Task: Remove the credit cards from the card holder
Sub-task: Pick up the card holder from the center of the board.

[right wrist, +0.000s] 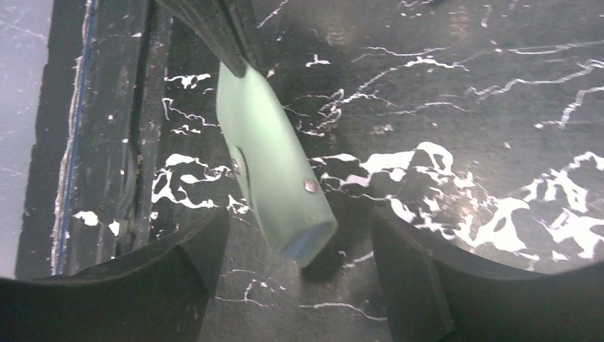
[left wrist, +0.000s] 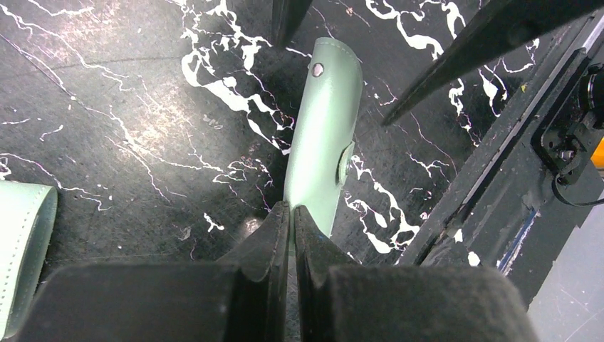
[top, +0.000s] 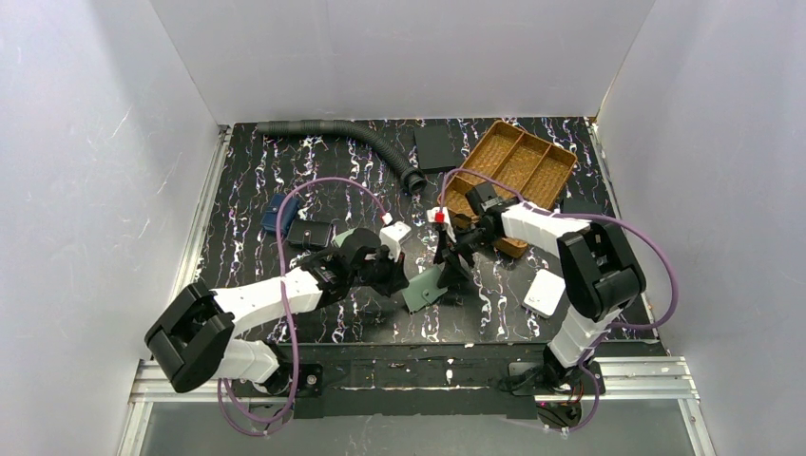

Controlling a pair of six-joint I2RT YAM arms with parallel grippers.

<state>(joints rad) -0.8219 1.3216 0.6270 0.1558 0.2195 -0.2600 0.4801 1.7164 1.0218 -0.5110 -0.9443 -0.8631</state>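
Observation:
The sage-green card holder (top: 423, 291) stands tilted on the dark marbled table, its snap stud facing up. My left gripper (left wrist: 292, 211) is shut on the holder's (left wrist: 324, 135) near edge. My right gripper (right wrist: 299, 253) is open, and the holder's (right wrist: 274, 160) free end reaches into the gap without touching either finger. That end shows a pale blue lining. In the top view the right gripper (top: 450, 271) points down just past the holder. The credit cards are hidden.
A second sage-green holder (left wrist: 21, 242) lies left of my left gripper. A tan divided tray (top: 518, 161), a corrugated hose (top: 342, 138) and a black slab (top: 435, 147) are at the back. A navy pouch (top: 278, 214) lies left, a white box (top: 545, 292) right.

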